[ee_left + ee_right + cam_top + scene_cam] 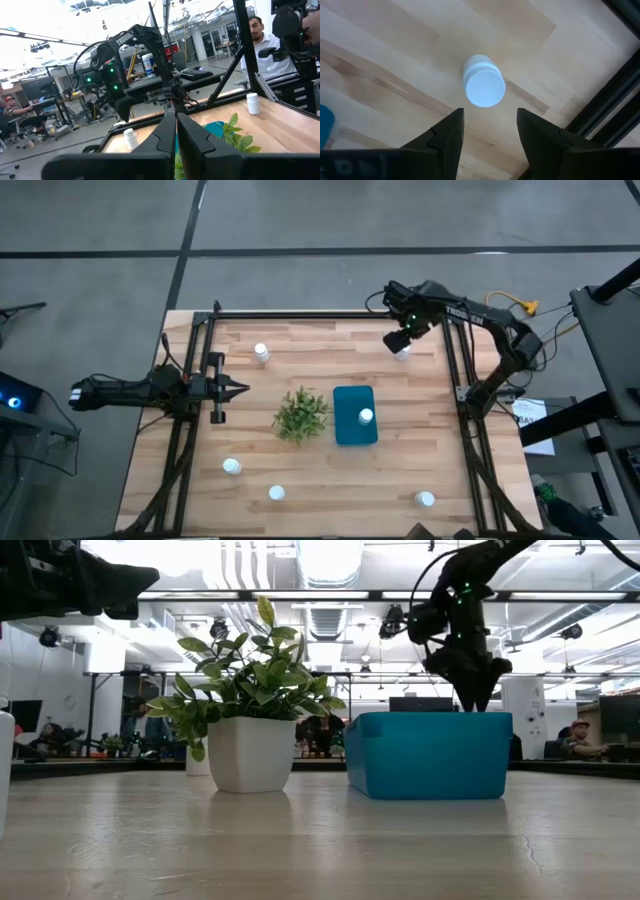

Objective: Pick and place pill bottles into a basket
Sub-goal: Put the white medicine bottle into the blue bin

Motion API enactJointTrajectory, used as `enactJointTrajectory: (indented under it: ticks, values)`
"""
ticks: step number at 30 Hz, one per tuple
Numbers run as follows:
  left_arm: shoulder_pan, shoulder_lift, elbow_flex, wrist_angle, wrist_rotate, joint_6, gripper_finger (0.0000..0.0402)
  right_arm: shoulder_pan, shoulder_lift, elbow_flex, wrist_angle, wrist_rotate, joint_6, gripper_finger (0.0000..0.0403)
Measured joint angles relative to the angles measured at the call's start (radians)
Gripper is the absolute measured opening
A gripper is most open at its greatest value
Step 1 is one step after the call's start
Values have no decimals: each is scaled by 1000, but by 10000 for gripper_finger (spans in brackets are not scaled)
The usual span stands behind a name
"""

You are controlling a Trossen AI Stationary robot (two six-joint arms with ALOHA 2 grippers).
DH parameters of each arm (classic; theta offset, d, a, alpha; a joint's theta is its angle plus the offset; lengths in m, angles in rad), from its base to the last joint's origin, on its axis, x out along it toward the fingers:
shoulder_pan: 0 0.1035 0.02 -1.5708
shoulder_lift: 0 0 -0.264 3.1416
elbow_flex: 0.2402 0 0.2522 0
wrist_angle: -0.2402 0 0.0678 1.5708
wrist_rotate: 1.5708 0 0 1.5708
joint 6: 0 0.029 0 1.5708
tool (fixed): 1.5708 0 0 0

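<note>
Step in hand, by the look of it: lining up on the far-right pill bottle w/ right gripper above it, fingers spread, nothing between them yet. Bottle stands upright on the table at far right, just inside the black frame rail, well apart from the basket

To do it well, prob:
- centre over the cap before dropping; in right wrist view bottle sits ahead of the gap, not in it
- come straight down, close on the body below the cap, not on the cap edge
- gentle squeeze: small, light, smooth; likely to tip or squirt out if caught off-centre
- mind the rail close by on the right
- lift clear before swinging toward the basket

Left gripper parked at left of table, fingers pressed together, pointing toward the plant

Materials/shapes:
- bottles: white plastic cylinders, flat round caps, glossy; one already inside the basket, others at far left, near left, near centre, near right
- basket: teal-blue, rectangular, rounded corners, smooth solid walls
- plant: bushy green leaves in a white pot, just left of the basket
- table: pale wood planks, visible grain, matte
</note>
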Motion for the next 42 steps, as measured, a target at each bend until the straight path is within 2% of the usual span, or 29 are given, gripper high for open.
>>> enactJointTrajectory:
  ticks: [26, 42]
  values:
    - [0, 0, 0, 0, 0, 0, 0, -2, -1, -163, 225, -19, -65, 162]
    - [0, 0, 0, 0, 0, 0, 0, -17, 2, -138, 241, -32, -68, 153]
